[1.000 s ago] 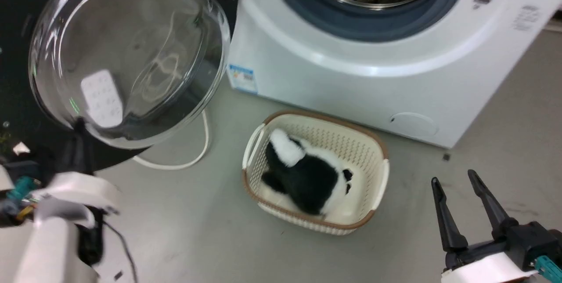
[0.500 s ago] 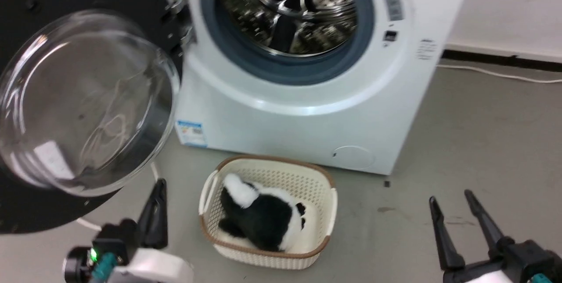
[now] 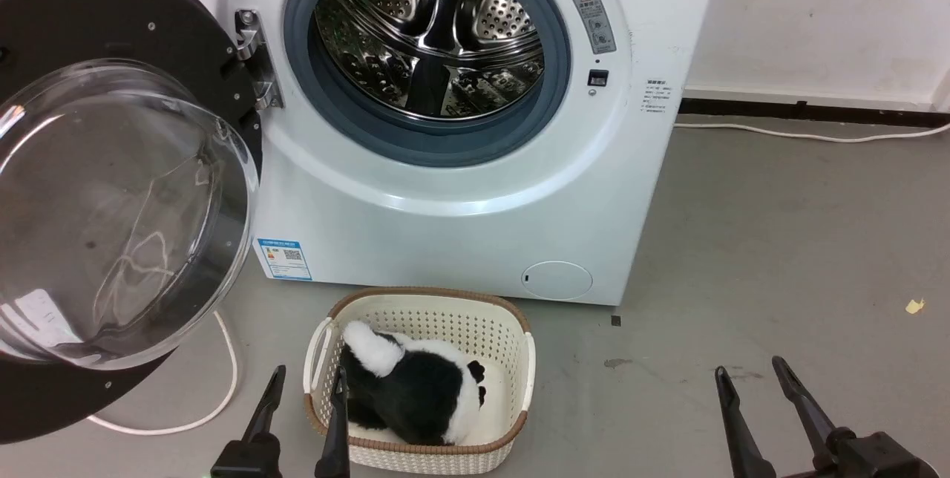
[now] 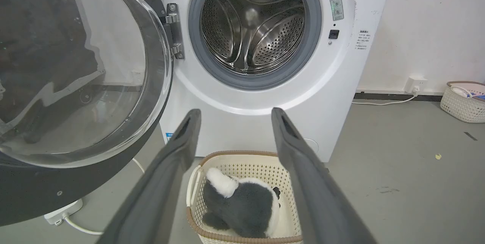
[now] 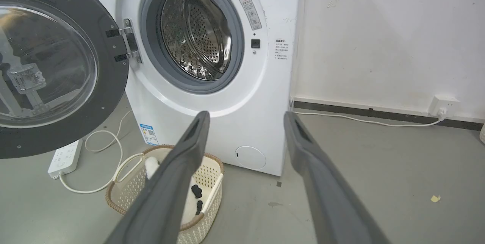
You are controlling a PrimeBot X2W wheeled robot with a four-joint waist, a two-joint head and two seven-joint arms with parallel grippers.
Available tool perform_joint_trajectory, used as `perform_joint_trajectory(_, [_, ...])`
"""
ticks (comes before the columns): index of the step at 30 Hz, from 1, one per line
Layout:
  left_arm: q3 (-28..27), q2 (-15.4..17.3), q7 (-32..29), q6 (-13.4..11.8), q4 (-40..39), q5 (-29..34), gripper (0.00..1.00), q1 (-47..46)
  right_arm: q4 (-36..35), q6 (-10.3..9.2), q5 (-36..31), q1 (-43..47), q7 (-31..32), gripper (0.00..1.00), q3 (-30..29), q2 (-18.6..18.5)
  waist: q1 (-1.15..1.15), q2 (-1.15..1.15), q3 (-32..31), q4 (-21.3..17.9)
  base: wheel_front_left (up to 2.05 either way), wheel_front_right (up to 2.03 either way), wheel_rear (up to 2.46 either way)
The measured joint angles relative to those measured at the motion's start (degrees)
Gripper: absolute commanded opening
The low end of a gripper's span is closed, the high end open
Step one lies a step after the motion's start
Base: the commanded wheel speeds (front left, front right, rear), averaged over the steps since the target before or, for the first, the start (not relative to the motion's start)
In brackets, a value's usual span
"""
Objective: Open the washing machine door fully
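1. One washing machine door (image 3: 119, 196) stands wide open on its hinge, left of the drum (image 3: 430, 40).
2. Two hands, left hand (image 3: 310, 372) and right hand (image 3: 749, 367), fingers spread, empty.
3. One basket (image 3: 430, 292) on the floor (image 3: 742, 240) holds one plush toy (image 3: 423, 396).

Lower left of frame, left gripper (image 3: 311, 370): two long, slim black fingers tapering to points, blocky black bases. Lower right, right gripper (image 3: 748, 367): alike. Up close, fingers (image 4: 166, 175) matte grey, slotted near tips.

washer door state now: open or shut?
Open. The door stands wide out to the left on its hinge, and the steel drum is fully exposed.
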State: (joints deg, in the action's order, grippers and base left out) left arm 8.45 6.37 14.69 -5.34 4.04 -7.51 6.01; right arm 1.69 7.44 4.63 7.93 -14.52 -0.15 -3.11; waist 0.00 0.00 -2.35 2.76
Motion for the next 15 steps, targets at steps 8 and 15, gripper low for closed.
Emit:
perform_joint_trajectory(8, [0.1,-0.3,0.0,0.1,1.1,1.0,1.0,0.1,1.1,0.0,0.0,0.0,-0.2,1.0,0.1,0.0,0.0,0.0,-0.2,-0.7,0.0,0.0,0.0])
perform_joint_trajectory(15, [0.0,-0.4,0.0,0.5,1.4,1.4,1.0,0.1,1.3,0.0,0.1,0.0,-0.2,1.0,0.1,0.0,0.0,0.0,0.1,-0.9,0.0,0.0,0.0])
